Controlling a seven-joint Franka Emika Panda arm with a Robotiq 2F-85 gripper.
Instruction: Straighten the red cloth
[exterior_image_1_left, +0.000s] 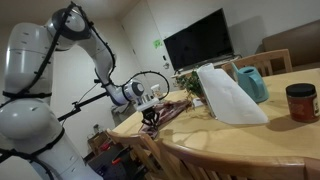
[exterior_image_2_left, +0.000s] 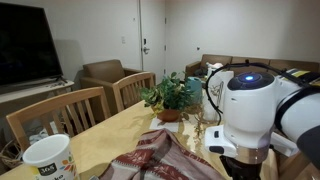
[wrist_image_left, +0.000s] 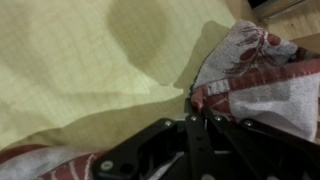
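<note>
My hand is pinched shut low over the table. The wrist view suggests a fold of the cloth is caught between the fingertips, though the dark blur there leaves me unsure how much. The cloth lies bunched on the yellow table, near the plant. I judge this to be the grasp step; next I need to lift slightly and draw the fold outward, slowly, so the bunch spreads flat without slipping free

Pale walls back wooden chairs and television
</note>
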